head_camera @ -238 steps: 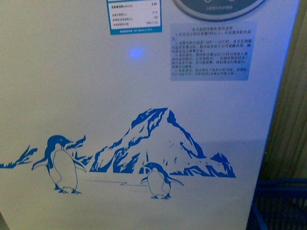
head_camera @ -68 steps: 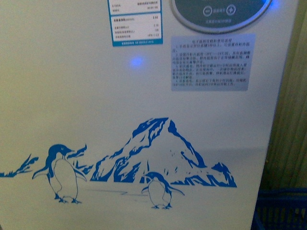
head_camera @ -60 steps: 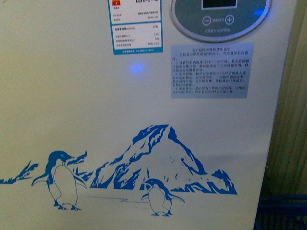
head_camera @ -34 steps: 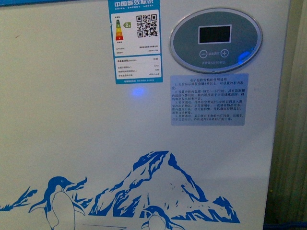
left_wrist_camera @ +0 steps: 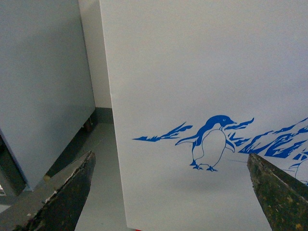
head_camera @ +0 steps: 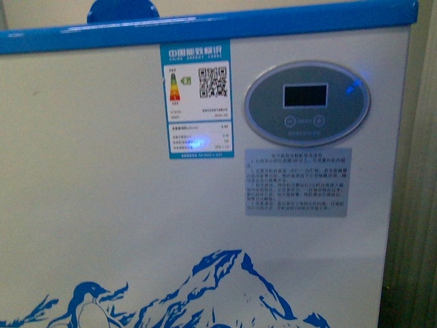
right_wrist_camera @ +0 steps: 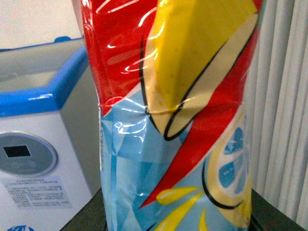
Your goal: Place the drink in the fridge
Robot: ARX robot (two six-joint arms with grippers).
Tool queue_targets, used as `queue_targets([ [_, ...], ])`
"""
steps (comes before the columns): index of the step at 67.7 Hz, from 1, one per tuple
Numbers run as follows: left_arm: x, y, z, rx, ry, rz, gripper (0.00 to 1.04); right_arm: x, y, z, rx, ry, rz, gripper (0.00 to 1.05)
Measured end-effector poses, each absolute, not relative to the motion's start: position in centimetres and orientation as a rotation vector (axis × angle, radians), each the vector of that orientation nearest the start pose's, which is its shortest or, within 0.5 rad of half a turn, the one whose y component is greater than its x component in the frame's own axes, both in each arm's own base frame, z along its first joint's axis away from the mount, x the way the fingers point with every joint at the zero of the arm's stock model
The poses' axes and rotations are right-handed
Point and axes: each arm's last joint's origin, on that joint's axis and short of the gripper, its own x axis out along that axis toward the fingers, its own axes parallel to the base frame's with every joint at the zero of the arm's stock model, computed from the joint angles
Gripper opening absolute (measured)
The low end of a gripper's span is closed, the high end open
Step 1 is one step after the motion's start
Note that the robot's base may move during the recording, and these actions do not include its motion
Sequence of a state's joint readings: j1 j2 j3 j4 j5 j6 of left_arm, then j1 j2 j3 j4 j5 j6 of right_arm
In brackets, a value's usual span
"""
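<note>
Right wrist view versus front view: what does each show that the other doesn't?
Only the right wrist view shows the drink bottle in red, yellow and pale blue wrap, filling most of the frame. Only the front view shows the blue-bordered energy label with QR code. Both show the blue top rim and oval grey display of the white fridge.

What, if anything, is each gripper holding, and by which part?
Right gripper holds the red, yellow and blue labelled drink bottle by its body; left gripper holds nothing.

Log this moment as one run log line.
phase: facing fridge | right claw: holding drink | left claw: open, empty | drink: outside fridge
</note>
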State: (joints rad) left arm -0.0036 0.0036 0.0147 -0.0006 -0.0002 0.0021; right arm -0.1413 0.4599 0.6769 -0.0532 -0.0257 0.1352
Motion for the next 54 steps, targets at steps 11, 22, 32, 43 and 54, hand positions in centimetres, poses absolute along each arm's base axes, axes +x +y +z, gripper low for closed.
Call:
queue_targets([
  [11,9.70,-0.03,16.82,0.002,-0.010,-0.003,0.97,10.42,-1.42,34.78,0.122,-0.171,-0.108,0.41],
  [22,9.70,-0.03,16.82,0.002,-0.011,-0.003,0.97,10.42,-1.42,34.78,0.122,-0.171,-0.108,0.41],
  [32,9.70,-0.03,16.82,0.002,-0.011,-0.003,0.97,10.41,-1.42,34.79,0.123,-0.172,-0.107,0.41],
  [43,9.70,-0.04,16.82,0.002,-0.011,-0.004,0.97,10.40,-1.41,34.80,0.124,-0.172,-0.107,0.41],
  [54,9.70,-0.03,16.82,0.002,-0.011,-0.003,0.97,10.40,-1.41,34.80,0.124,-0.172,-0.107,0.41],
])
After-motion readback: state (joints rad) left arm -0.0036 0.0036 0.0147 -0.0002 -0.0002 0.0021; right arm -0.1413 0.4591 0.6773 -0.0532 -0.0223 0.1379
